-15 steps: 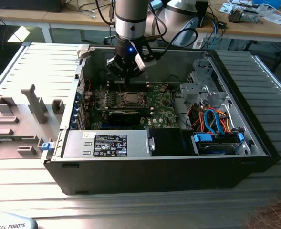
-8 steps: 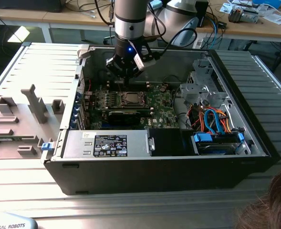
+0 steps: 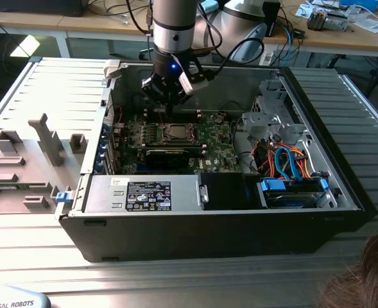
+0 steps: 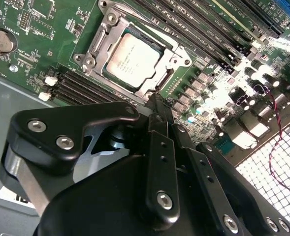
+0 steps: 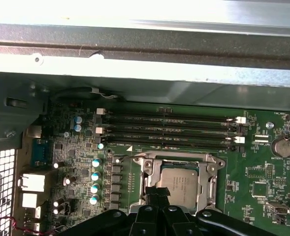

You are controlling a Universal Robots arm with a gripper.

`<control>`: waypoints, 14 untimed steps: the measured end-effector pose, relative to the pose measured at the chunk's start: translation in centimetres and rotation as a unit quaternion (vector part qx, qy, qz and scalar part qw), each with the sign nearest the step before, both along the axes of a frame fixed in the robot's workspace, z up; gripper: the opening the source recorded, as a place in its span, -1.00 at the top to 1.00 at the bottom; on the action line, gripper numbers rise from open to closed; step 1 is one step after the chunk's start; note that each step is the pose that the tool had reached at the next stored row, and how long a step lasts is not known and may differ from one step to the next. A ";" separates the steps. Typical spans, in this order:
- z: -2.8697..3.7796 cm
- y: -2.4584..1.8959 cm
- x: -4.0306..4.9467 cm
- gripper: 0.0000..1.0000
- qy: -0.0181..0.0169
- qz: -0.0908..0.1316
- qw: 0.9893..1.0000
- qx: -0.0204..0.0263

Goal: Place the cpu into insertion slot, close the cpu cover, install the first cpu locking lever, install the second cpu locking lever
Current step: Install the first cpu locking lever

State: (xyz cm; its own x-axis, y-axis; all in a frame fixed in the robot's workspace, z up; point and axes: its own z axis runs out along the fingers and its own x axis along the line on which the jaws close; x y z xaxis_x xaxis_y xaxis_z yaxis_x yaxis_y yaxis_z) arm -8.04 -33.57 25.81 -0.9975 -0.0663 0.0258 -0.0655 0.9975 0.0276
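1. The hand [image 4: 157,105] is hovering just above the far edge of the insertion slot [image 4: 98,46], fingers pressed together, grasping nothing that I can see.
2. The cpu [image 4: 133,60] is already sitting in the insertion slot, and the cpu cover [image 5: 211,183] looks lowered around it, framing the metal top in both wrist views.
3. Lever state: I cannot tell from either wrist view whether any locking lever is hooked.
4. Risk: the fingertips are sitting right at the cover's edge; pushing down off-centre is likely to skid onto the cpu top or scrape the board parts just beside the socket.
5. Risk: if the cover is not fully seated, forcing a lever could be loading the chip unevenly.
6. Containers: the open computer case [image 3: 343,186], resting on the surface [image 3: 176,282], is holding the motherboard [image 3: 217,144], the power supply [image 3: 144,192] and a drive cage with orange and blue cables [image 3: 285,160].
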 end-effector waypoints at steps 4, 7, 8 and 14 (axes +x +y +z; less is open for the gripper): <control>0.00 0.00 -0.07 0.79 0.000 0.000 1.000 0.000; 0.00 0.00 -0.18 0.79 0.000 0.000 1.000 0.000; 0.00 0.00 -0.21 0.79 0.000 0.000 1.000 0.000; 0.00 0.00 -0.38 0.79 0.000 0.000 1.000 0.000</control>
